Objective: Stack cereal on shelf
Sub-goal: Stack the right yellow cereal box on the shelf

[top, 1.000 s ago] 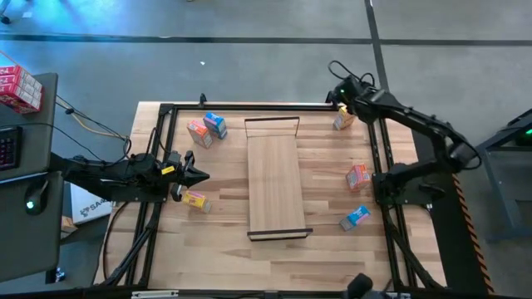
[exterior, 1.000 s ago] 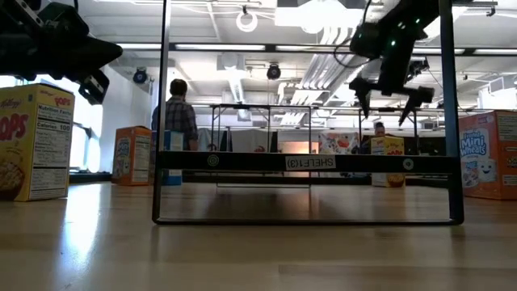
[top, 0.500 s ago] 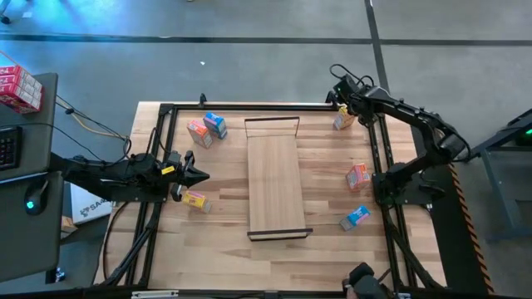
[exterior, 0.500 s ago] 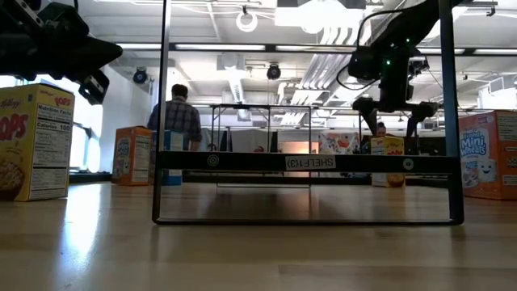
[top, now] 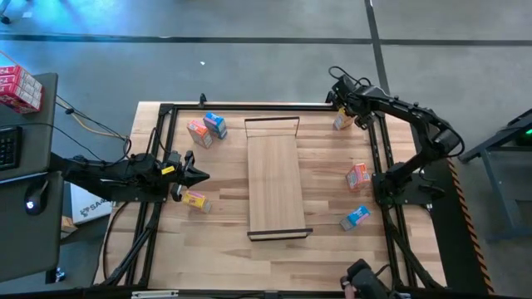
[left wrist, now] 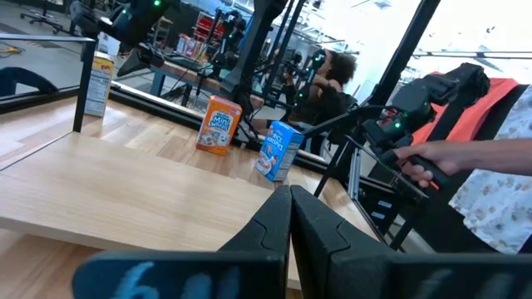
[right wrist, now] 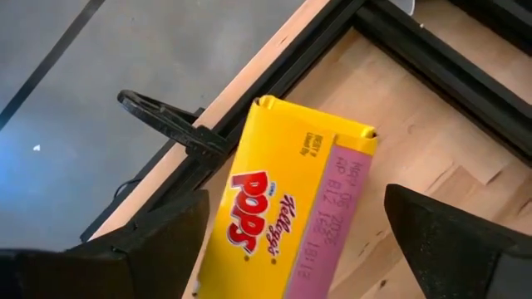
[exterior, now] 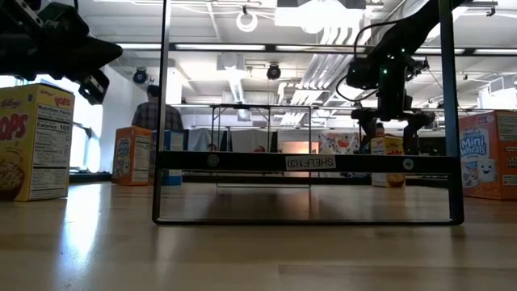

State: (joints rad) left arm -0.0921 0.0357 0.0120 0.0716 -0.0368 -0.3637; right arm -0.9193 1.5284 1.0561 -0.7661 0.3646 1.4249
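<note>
Pale plank tabletop (top: 224,249) fills the overhead view, edged by a dark metal frame, with grey floor around it. Down its middle lies the long light-wood shelf panel with thin dark frame ends (top: 275,177), bare of boxes. The six small cardboard cereal boxes are scattered around it. An orange-pink box (top: 199,132) and a blue box (top: 215,124) sit side by side near the far left corner. A yellow box (top: 196,200) stands upright on the left side, just beside the left gripper (top: 202,174), whose jaws are clenched on nothing while that arm waits over the tabletop's left edge. On the right side stand a second orange-pink box (top: 358,176) and, nearer the front, a second blue box (top: 355,218).

At the far right corner the right gripper (top: 349,112) hangs directly above the other yellow box (right wrist: 287,220), labelled Pops. Its jaws are spread wide, one finger on either side of the box and clear of it.

Behind the tabletop, the low view shows a person standing in the room.
</note>
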